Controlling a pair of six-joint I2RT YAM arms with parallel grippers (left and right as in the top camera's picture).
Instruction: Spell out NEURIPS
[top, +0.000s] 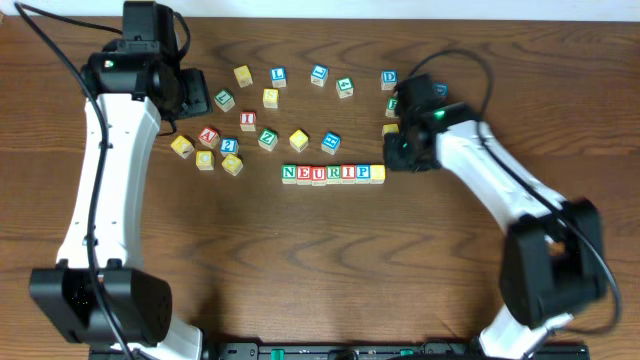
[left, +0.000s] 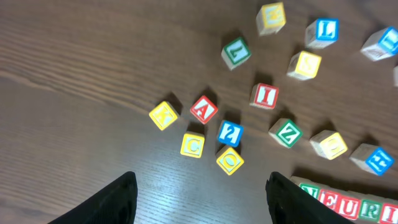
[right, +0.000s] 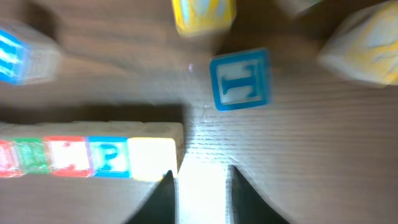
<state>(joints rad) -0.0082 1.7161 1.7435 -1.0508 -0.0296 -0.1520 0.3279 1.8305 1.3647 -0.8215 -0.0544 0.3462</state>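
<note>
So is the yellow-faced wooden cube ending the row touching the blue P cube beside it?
Touching. The right wrist view shows the yellow-faced wooden cube flush against the blue P cube, with no gap between them.

On my screens the desk (top: 320, 260) reads as dark brown wood, smooth, with a fine straight grain and a low sheen. The NEURIPS cubes (top: 332, 173) show pale bare wood at the edges and painted, fairly matt faces. The left arm (top: 105, 170) and right arm (top: 490, 172) wear smooth, slightly glossy white plastic shells with matt black housings. The left gripper (left: 202, 186) looks like matt black plastic.
</note>
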